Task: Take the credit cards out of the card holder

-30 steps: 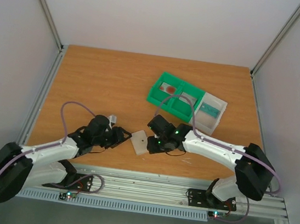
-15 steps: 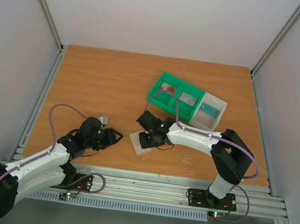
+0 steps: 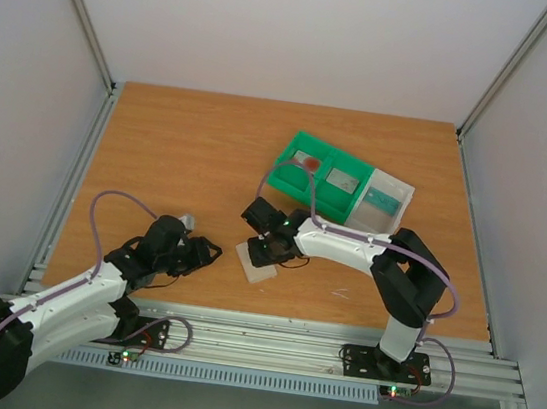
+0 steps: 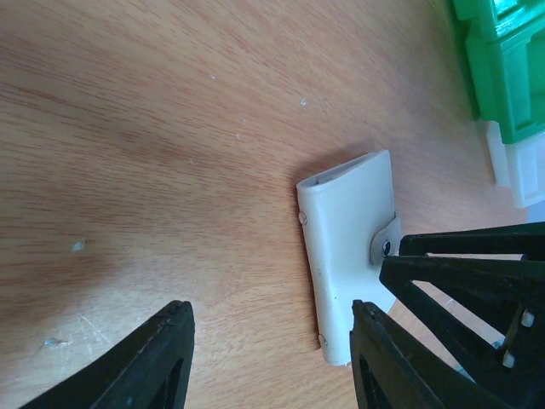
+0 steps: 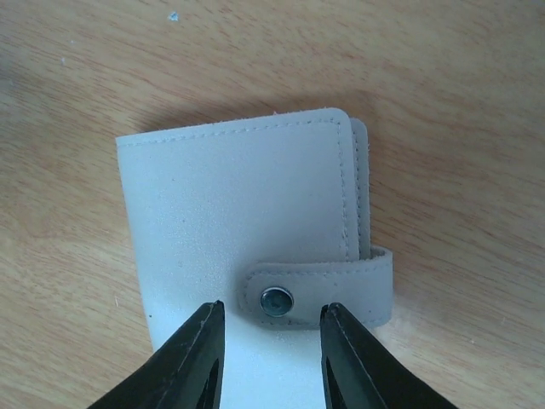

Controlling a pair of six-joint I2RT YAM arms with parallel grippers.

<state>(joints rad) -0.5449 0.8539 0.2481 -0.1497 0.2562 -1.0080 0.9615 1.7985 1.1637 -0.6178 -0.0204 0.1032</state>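
The card holder (image 3: 257, 262) lies flat and closed near the table's front edge, a pale two-panel wallet (image 5: 247, 213) with its tab (image 5: 341, 285) snapped over the top panel. The credit cards are hidden. My right gripper (image 3: 262, 247) hovers right over the holder, and its open jaws (image 5: 272, 313) stand either side of the metal snap. My left gripper (image 3: 209, 253) is just left of the holder, low over the wood and open (image 4: 271, 322). The holder's near corner (image 4: 336, 349) lies just inside its right finger.
A green two-compartment tray (image 3: 279, 177) stands behind the holder with a small flat item in each compartment. A white tray (image 3: 403, 193) adjoins its right side. Both show at the right edge of the left wrist view: the green tray (image 4: 502, 77), the white tray (image 4: 521, 175).
The right gripper has shifted left over the holder and narrowed its jaws round the snap. The left gripper has drawn back to the left and opened a little. The holder has turned slightly.
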